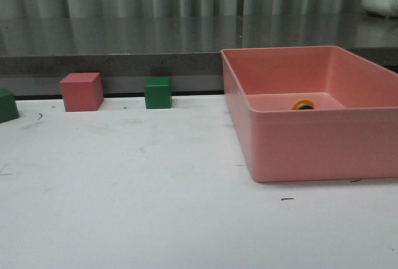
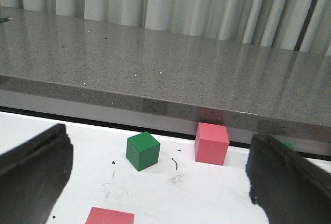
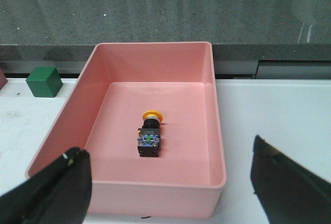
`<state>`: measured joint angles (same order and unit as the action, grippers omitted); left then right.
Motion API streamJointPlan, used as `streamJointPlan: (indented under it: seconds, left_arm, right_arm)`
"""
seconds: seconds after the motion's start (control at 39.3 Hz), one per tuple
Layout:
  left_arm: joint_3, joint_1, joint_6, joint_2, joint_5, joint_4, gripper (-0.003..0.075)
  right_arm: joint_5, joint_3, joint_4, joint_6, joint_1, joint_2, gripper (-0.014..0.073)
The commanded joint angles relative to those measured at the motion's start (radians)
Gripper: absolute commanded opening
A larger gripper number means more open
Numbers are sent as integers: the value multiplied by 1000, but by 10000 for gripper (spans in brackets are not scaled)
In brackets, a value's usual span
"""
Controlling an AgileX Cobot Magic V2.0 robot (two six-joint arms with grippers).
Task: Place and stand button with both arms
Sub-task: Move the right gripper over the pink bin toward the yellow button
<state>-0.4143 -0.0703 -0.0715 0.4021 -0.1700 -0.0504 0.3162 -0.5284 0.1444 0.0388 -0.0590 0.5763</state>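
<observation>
White tabletop [image 1: 124,207], lightly scuffed with small dark marks, fills the foreground; neither arm shows in the front view.

Right gripper [image 3: 170,182]: jaws spread wide, nothing between them. Only the two black fingertips [image 3: 57,188] show in the right wrist view, one at each lower corner. Directly ahead of the gap, close to the fingertips, sits the pink bin [image 3: 217,131], an open rectangular tray resting on the table. The button [image 3: 149,136] lies on its side on the bin floor, roughly centred between the side walls and apart from every wall. Its black block base with the clear bottom faces the gripper; the yellow cap points away, toward the far wall. In the front view only the yellow cap shows above the bin's near wall. Beyond the bin's outer left wall, a green cube [image 3: 44,81] stands on the table near the grey counter [image 3: 155,12].

Left gripper [image 2: 155,182]: jaws spread wide, holding nothing. Just ahead of its fingertips [image 2: 31,172], a pink surface [image 2: 110,216] is cut off by the picture's edge; what it belongs to cannot be told. Farther ahead stand a second green cube [image 2: 142,150] and a pink cube [image 2: 211,143], near each other but not touching. Behind them runs the grey counter, with pale pleated curtains [image 2: 181,1] at the back.
</observation>
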Motion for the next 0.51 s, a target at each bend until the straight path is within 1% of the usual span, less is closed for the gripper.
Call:
streamJointPlan:
  seconds: [0.0, 0.18, 0.31, 0.48]
  left_arm:
    - [-34, -1, 1, 13, 91, 1, 615]
    - [-34, -1, 1, 13, 89, 1, 597]
    - [-34, -1, 1, 13, 89, 1, 597]
    - [-34, -1, 1, 13, 89, 1, 597]
  right_arm:
    - [-105, -68, 8, 9, 5, 91, 643]
    - [-58, -222, 43, 9, 4, 321, 643]
    - [20, -361, 43, 9, 3, 491, 643]
    - [118, -562, 43, 9, -47, 722, 643]
